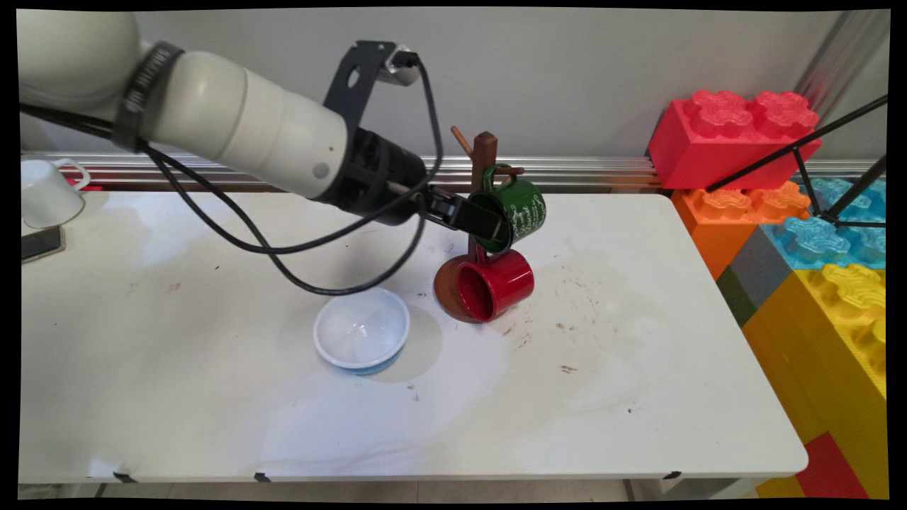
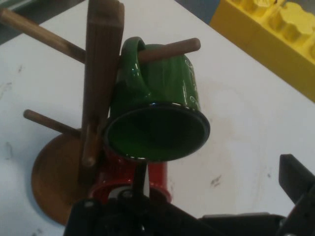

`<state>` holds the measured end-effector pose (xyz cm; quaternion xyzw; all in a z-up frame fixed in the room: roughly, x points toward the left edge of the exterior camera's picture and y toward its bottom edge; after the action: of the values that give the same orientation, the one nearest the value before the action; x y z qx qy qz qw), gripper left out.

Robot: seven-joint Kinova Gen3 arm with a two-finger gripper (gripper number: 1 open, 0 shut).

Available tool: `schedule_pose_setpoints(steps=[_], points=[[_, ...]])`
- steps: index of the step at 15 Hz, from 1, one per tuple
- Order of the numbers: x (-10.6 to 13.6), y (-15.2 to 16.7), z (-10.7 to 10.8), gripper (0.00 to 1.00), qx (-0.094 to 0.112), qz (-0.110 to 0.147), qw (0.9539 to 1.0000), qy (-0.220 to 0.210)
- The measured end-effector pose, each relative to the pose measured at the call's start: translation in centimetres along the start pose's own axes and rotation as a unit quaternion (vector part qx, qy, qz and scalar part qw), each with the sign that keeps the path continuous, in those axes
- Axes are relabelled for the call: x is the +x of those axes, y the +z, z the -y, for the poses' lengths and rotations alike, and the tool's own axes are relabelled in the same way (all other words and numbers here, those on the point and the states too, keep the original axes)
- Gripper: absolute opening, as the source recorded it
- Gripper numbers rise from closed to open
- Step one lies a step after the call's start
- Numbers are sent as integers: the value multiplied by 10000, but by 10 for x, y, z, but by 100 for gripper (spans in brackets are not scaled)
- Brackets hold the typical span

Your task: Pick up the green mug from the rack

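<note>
My arm (image 1: 234, 127): glossy white rounded links, black wrist ring, black bracket upper centre, looping black cables (image 1: 283, 248), black gripper (image 1: 489, 227).

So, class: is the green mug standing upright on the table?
No: the green mug hangs by its handle on a peg of the wooden mug tree, mouth tilted downward.

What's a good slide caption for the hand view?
Gripper open at the rim of a green mug hanging by its handle on a wooden mug tree, red mug below.
</note>
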<state>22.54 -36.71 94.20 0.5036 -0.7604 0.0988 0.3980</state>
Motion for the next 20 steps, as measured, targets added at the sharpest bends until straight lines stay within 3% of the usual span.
schedule_pose_setpoints(steps=[8, 20], points=[[-10, 29, -15, 100, -8, -194, 9973, -710], [-21, 62, -20, 100, -88, -577, 9879, -1434]])
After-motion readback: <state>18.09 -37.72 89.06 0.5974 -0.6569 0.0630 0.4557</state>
